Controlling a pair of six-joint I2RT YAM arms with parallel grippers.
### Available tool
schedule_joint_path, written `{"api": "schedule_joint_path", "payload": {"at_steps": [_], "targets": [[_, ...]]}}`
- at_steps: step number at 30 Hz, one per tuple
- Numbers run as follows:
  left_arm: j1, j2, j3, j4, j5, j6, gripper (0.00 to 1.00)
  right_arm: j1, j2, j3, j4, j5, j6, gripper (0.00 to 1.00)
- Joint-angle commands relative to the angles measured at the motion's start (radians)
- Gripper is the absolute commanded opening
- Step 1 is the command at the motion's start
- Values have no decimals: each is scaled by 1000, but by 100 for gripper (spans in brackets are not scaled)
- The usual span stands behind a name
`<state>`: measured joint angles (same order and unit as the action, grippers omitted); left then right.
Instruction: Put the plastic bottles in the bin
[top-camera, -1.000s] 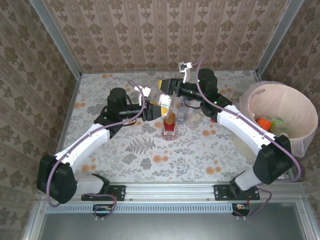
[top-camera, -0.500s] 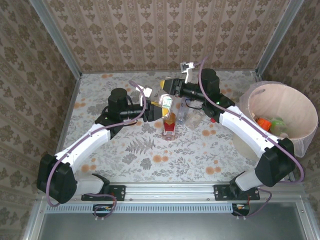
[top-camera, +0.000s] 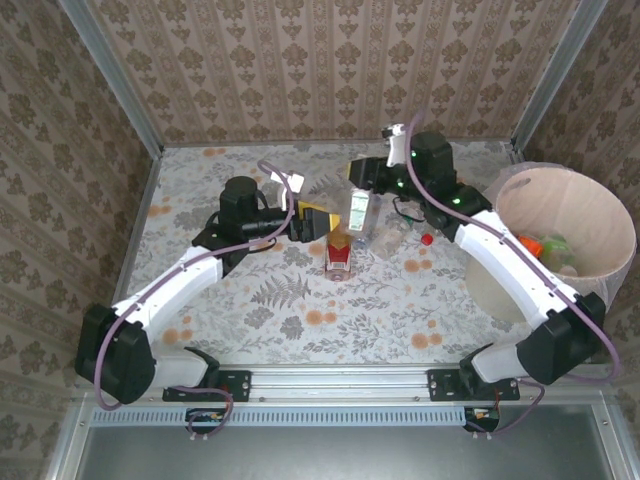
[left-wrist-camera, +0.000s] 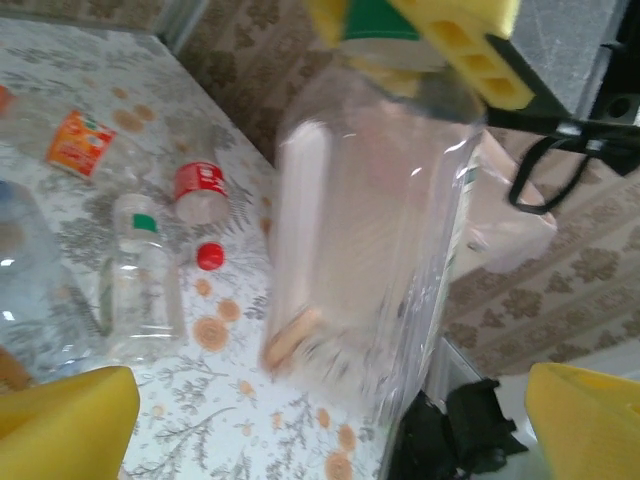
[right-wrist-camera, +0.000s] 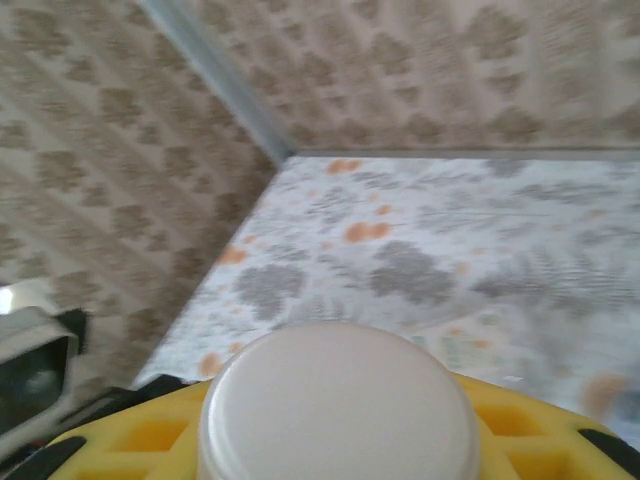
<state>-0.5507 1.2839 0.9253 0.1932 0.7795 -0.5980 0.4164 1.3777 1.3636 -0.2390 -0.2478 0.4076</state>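
Top external: clear thin-walled plastic bottle (top-camera: 357, 212) hanging cap-up above mid-table, pinched at the neck by the right gripper (top-camera: 360, 185); left gripper (top-camera: 313, 214) just beside it, jaws spread wide, holding nothing; probably empty and light, slick, quick to crumple at the body, so best kept by the stiff neck; flat floral-print table (top-camera: 300, 300) strewn with more bottles (top-camera: 338, 255); round pale pink bin (top-camera: 600, 205) at the right edge, well apart; patterned wallpaper walls (top-camera: 330, 70) close on three sides.

You are looking at a surface (top-camera: 300, 330) wearing a pale leaf-and-flower print. Brown damask-papered walls (top-camera: 300, 60) are closing it in on three sides, grey metal posts (top-camera: 115, 80) are standing at the far corners, and a metal rail (top-camera: 330, 380) is running along the near edge.
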Motion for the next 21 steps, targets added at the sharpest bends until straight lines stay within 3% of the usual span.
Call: {"api": "schedule_joint_path", "payload": {"at_steps": [1,5,15,21], "targets": [[11,-45,0,-92,-169,37,100,-41,-87,73,-174,209,-145,32],[23,-47,-18,-150,-304,19,100,-116,-145,113,-275,334,-223,33],[62,-34,-79,-142,-419,-78,100,-276,-209,288,-485,567,-406,32],[72,-24,-81,-163,-452,-92,100,-415,-207,343,-565,591,-443,32]]}}
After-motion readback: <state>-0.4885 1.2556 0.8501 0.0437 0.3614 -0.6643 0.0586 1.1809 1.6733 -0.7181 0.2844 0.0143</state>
